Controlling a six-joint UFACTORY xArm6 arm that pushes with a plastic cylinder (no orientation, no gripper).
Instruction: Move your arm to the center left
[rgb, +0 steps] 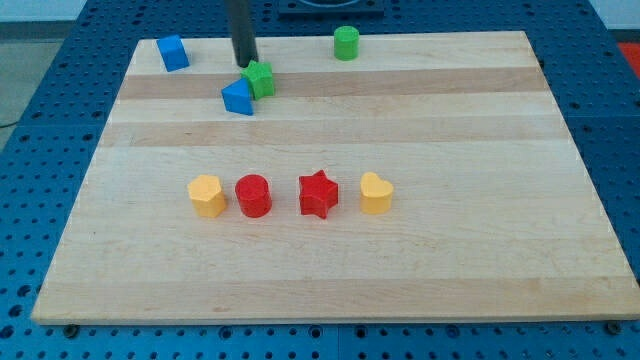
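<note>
My tip is near the view's top, left of centre, just above and left of the green star, close to it or touching. The blue triangle-like block lies just below the tip, against the green star. The blue cube is further left near the top-left corner. The green cylinder stands to the right along the top edge.
A row sits across the lower middle of the wooden board: a yellow hexagon-like block, a red cylinder, a red star and a yellow heart.
</note>
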